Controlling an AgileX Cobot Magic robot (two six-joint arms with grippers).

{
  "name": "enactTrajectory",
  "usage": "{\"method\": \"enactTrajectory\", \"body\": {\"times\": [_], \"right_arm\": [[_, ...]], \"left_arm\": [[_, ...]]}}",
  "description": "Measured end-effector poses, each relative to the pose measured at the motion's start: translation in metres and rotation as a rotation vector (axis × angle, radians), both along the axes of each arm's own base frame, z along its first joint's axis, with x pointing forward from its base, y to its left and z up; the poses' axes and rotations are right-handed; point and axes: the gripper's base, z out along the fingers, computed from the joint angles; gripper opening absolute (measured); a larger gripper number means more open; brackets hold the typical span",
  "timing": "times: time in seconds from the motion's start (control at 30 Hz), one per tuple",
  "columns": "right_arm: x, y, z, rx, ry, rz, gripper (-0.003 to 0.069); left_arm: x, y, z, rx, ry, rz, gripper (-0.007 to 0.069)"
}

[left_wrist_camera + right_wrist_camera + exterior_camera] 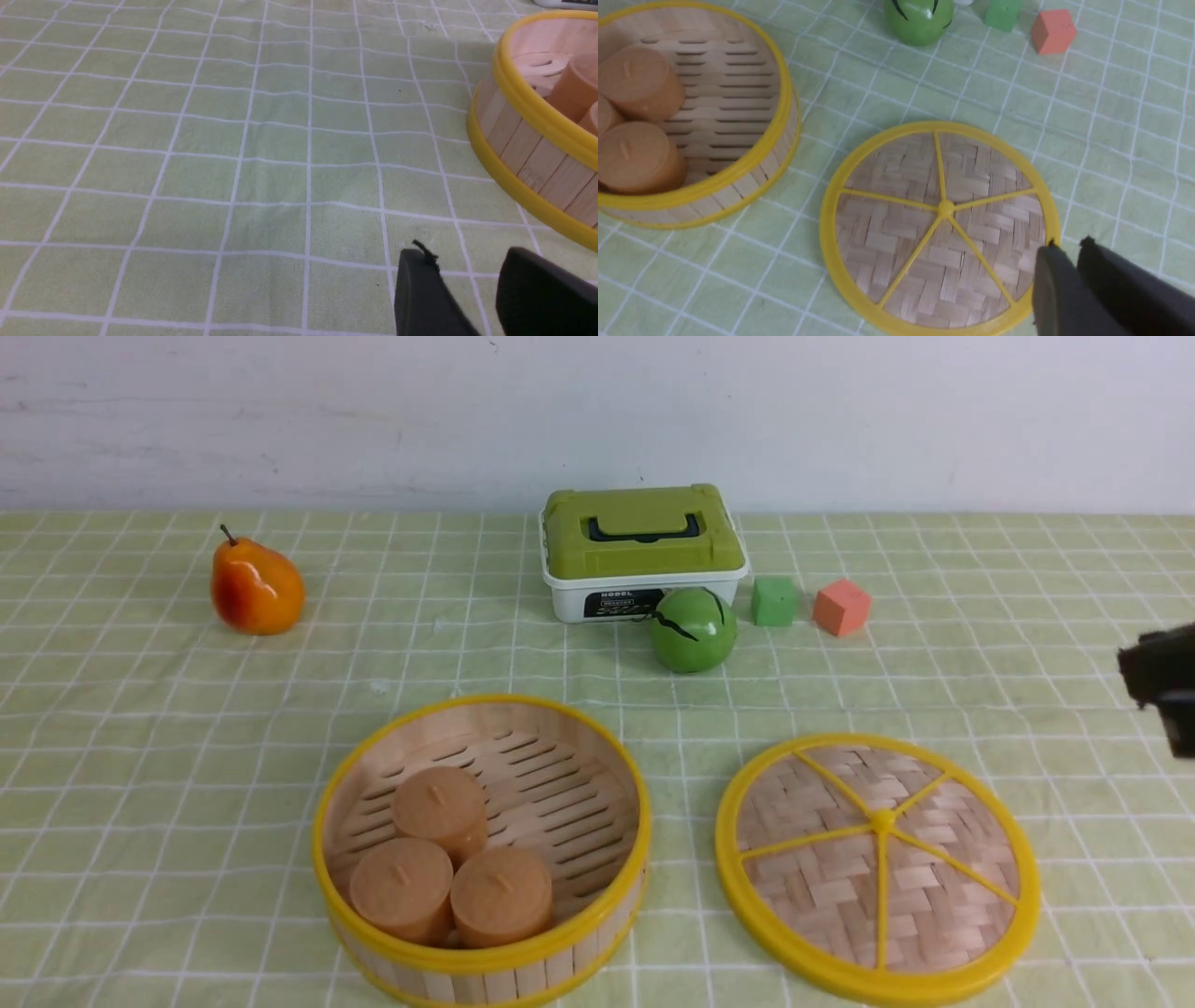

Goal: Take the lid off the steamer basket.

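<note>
Front view shows a big table (140, 728) with a green cloth that has white squares on it. The steamer basket (485, 702) sits near the front, a bit to the left. It is open on top, so you can see its wooden floor.

The lid (840, 877) is off the basket. It lies flat on the cloth just to the right of the basket, and the two do not touch. Its yellow spokes face up.

A white box (644, 537) with a green top and a black handle stands at the back in the middle. An orange pear (257, 588) stands far off to the left. A green ball (693, 630) with black marks sits right in front of the box.

Three round brown cakes (499, 896) stand close together inside the basket. A green block (774, 601) and an orange block (841, 607) sit side by side to the right of the box.

The right pincer (1069, 245) is pressed together and holds nothing. In the front view it hangs at the right edge, apart from the lid. The left pincer (467, 254) is spread a little, with only cloth between its fingers, and the basket is near it.
</note>
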Motion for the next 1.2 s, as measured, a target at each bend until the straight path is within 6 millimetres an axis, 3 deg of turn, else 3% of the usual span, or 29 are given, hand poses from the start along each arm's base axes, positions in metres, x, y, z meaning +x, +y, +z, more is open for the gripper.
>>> {"method": "enactTrajectory", "body": {"times": [0.23,0.5,0.93,1.13,1.2], "right_arm": [[-0.050,-0.015,-0.023,0.026,-0.086,-0.005,-0.0022],[-0.080,-0.024,-0.018,0.075,-0.236,-0.010,-0.0021],[-0.083,-0.028,-0.020,0.041,-0.255,-0.017,-0.0020],[-0.076,-0.030,-0.049,0.029,-0.411,-0.038,-0.0014],[-0.082,-0.034,-0.077,0.048,-0.496,-0.073,-0.0012]], "left_arm": [[0.000,0.000,0.000,0.000,0.000,0.000,0.0239],[0.000,0.000,0.000,0.000,0.000,0.000,0.0239],[0.000,0.000,0.000,0.000,0.000,0.000,0.0239],[0.000,0.000,0.000,0.000,0.000,0.000,0.0239],[0.000,0.000,0.000,0.000,0.000,0.000,0.0239]]}}
